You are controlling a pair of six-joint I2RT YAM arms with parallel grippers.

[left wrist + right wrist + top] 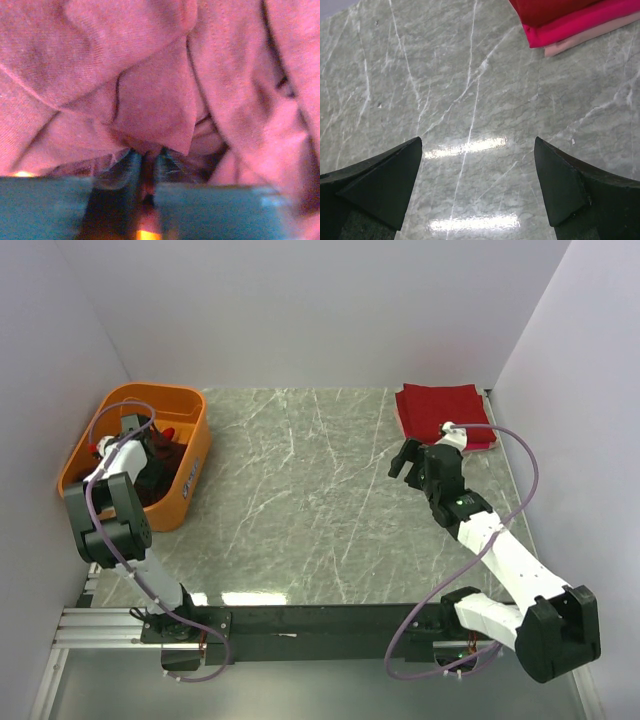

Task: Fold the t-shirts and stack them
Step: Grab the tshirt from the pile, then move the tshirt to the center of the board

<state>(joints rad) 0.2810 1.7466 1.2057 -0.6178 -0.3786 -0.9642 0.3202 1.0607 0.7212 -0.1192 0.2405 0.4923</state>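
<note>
While the left gripper [148,162] pinches a fold of the crumpled t-shirt [150,95] inside the orange tub [196,466], a slow, straight lift should clear the tub's rim. The right gripper [478,145], jaws apart, hovers beside the folded stack [436,410], well apart from it.

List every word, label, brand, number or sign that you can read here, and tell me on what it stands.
No text is readable.
Orange plastic tub: one small dark marking on its outer wall, too small and blurred to read.
Stack of folded red cloth t-shirts: no print visible.
Crumpled red cloth t-shirt: no print visible.
</note>
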